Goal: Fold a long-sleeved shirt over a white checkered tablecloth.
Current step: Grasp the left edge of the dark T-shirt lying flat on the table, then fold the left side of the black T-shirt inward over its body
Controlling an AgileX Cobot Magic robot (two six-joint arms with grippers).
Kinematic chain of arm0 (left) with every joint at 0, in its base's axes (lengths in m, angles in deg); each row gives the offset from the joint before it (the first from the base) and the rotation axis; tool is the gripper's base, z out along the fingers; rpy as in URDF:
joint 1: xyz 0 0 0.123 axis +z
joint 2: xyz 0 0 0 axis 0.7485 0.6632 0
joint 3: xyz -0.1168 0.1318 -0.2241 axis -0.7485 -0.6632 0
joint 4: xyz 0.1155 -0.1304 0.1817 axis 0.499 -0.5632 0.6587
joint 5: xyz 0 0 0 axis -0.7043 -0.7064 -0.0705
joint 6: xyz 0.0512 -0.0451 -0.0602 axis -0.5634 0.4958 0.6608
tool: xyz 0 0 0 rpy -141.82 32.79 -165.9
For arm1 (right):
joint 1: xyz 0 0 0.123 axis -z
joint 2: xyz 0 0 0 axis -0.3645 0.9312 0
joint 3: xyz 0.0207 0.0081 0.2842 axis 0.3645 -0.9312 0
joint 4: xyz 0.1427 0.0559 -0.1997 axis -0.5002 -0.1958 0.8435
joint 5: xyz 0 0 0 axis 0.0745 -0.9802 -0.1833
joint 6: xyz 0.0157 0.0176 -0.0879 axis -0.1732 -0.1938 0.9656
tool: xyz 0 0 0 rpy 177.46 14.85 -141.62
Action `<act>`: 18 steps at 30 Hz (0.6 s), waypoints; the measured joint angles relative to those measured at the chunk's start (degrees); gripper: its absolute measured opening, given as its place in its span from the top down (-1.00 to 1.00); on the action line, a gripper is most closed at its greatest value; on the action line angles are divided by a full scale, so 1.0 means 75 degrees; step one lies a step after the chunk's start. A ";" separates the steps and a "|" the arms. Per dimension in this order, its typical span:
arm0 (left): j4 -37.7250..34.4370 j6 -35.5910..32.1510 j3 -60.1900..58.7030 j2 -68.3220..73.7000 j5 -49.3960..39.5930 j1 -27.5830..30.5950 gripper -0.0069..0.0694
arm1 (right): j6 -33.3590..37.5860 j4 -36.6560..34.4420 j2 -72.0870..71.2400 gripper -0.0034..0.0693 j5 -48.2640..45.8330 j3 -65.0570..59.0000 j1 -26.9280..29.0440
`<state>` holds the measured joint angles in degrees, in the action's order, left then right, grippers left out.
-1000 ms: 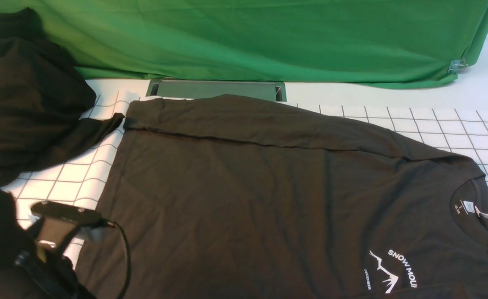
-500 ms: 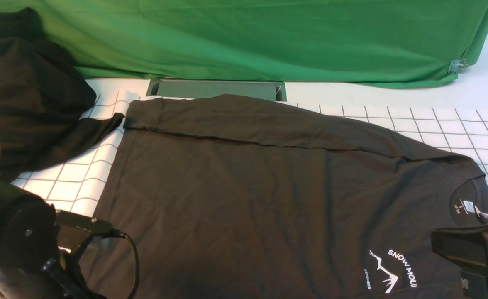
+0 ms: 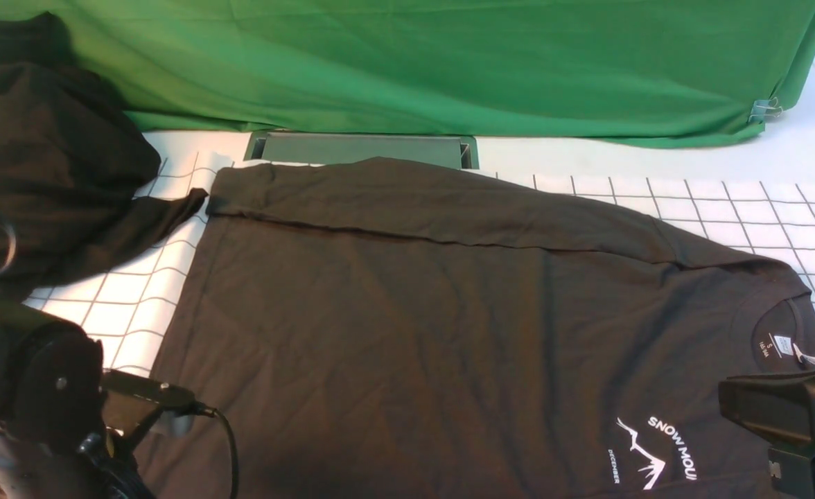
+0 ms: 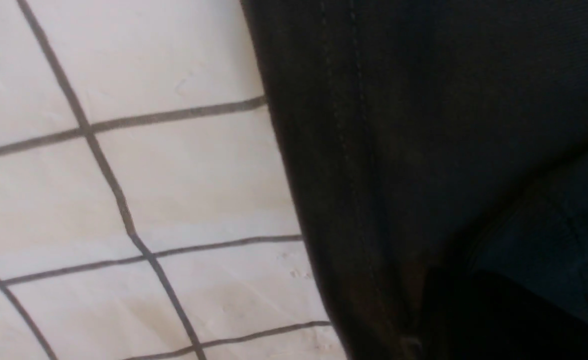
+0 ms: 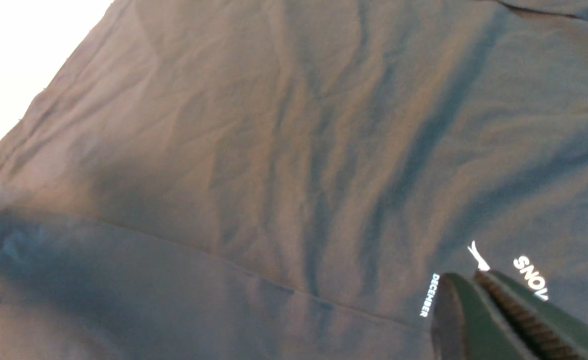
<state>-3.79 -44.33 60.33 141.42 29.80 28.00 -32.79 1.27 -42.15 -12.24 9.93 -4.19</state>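
Note:
The long-sleeved shirt point(image 3: 449, 312) lies flat on the tablecloth point(image 3: 137, 298), dark brown-black, with its collar and neck label point(image 3: 783, 344) to the right. Its far sleeve is folded along the back edge. The white print point(image 3: 657, 443) faces up. My left arm point(image 3: 33, 388) is low at the shirt's hem point(image 4: 374, 150), beside bare tablecloth point(image 4: 174, 175). Its jaws are lost in dark cloth, so any hold on the hem does not show. My right gripper point(image 5: 466, 277) hovers shut and empty over the print point(image 5: 529, 277), with the shirt point(image 5: 274, 150) spread beneath.
A heap of dark clothing point(image 3: 40, 173) sits at the back left, one end reaching the shirt's far corner. A green draped cloth point(image 3: 414, 69) closes off the back, with a grey-green tray point(image 3: 359, 149) in front of it. My right arm point(image 3: 789, 416) fills the lower right corner.
My right arm has come further into the front view from the right edge; the left arm is still at the lower left by the hem. The shirt has barely shifted.

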 joint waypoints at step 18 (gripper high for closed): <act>0.0632 -0.0441 0.5230 0.0297 -0.1048 0.0145 0.79 | 0.0000 0.0000 0.0361 0.82 -0.0310 0.0040 0.0000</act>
<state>0.95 -47.63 99.55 143.65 21.94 29.09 -32.79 1.27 -39.45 -14.57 10.23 -4.19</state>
